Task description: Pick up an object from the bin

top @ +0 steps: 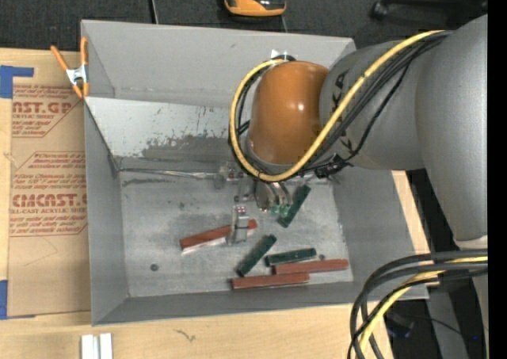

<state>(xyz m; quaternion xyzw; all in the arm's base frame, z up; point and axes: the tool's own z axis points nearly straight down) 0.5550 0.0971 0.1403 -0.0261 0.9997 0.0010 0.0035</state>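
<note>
Since the red flat stick (207,240) lies with one end right under the hand (240,228), I judge it light, stiff and thin, best pinched across its narrow width. Whether the hand is apart or together I cannot tell.

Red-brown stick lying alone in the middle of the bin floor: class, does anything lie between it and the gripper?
Nothing visible does. The gripper is right at the right-hand end of the red-brown stick. The green sticks and the other red-brown sticks lie apart from it, toward the view's lower right.
</note>
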